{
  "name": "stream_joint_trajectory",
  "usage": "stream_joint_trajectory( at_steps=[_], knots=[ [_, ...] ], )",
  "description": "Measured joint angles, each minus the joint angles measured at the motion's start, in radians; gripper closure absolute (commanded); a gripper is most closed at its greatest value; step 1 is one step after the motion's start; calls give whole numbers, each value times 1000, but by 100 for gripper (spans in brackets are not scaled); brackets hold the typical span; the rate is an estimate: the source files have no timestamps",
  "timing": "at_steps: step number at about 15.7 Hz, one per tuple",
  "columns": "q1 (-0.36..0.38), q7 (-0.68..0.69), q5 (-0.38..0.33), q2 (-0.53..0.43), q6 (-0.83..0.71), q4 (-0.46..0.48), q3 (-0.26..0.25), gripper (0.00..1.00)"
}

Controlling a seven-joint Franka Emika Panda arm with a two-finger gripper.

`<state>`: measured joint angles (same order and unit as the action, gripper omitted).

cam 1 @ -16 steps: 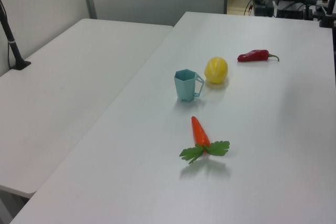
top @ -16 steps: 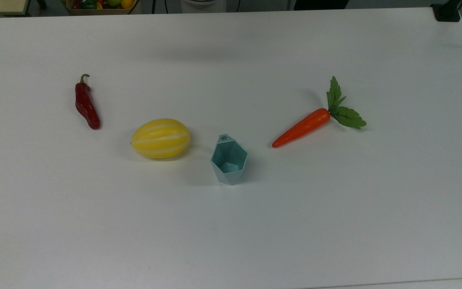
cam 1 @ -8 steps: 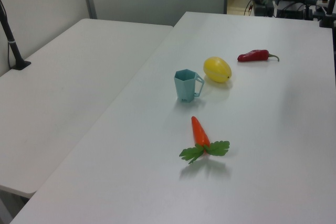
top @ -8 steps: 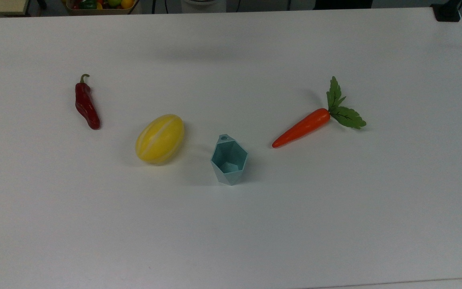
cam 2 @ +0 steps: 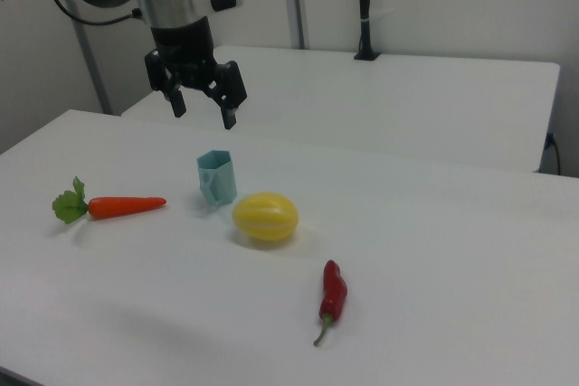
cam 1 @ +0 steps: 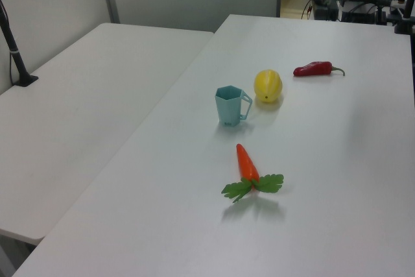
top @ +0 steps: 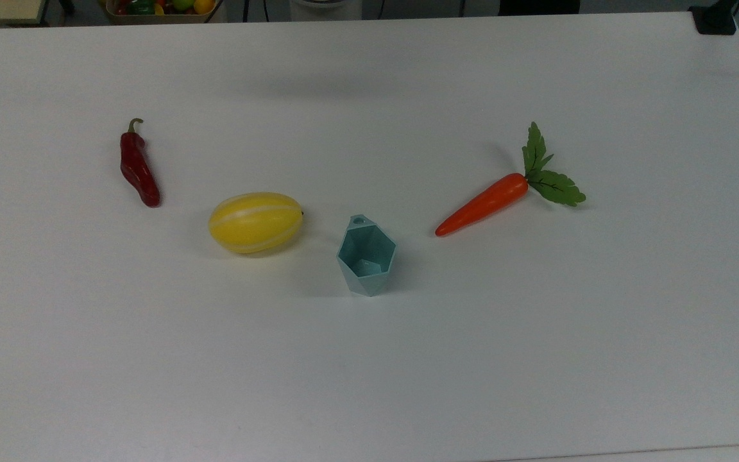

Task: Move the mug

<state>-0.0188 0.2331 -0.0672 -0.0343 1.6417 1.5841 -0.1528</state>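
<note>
On the white table (top: 536, 333) the mug (top: 365, 255) is seen upright near the middle, its handle turned toward the melon (top: 255, 222) in the left view. It is flanked in the top view by the melon just to the top view's left and the carrot (top: 483, 204) further to the top view's right, touching neither. A chili (top: 138, 168) is laid well apart, beyond the melon. In the right view the gripper (cam 2: 201, 110) is held in the air away from the mug, its fingers (cam 2: 230, 115) spread wide and pointed down, with nothing gripped between them.
</note>
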Motion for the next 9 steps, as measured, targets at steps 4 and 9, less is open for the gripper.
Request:
stream_joint_trajectory(
  at_steps=[4, 9],
  knots=[
    [25, 2, 0, 3, 19, 30, 1, 0],
    [73, 0, 0, 22, 140, 103, 4, 0]
  ],
)
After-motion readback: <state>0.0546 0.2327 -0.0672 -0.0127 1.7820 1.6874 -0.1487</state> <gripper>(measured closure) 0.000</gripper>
